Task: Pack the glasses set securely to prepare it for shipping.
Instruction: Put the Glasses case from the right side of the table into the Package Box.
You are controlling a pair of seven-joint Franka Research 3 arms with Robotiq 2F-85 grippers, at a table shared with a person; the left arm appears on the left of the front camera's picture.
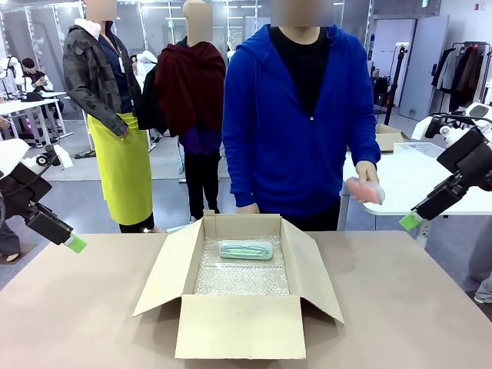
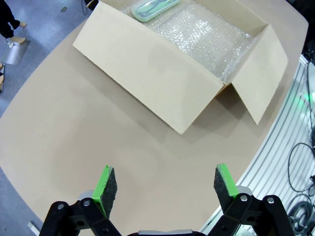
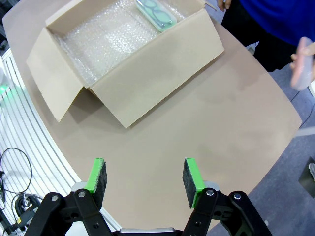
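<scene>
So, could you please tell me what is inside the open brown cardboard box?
A pale mint-green oblong glasses case lies on a clear bubble-wrap sheet, near the far wall of the cardboard box. The wrap covers the floor, so anything beneath is hidden.

Far ahead of the left gripper (image 2: 161, 186), the picture's top edge cuts off the mint-green case (image 2: 156, 9) and the far wall of the cardboard box (image 2: 147, 73). Ahead and to the right of the right gripper (image 3: 145, 179), the pink case (image 3: 305, 69) is blurred and cut by the side edge. In the front view the person's hand (image 1: 369, 175) covers part of it, so we cannot tell its whole shape.
</scene>
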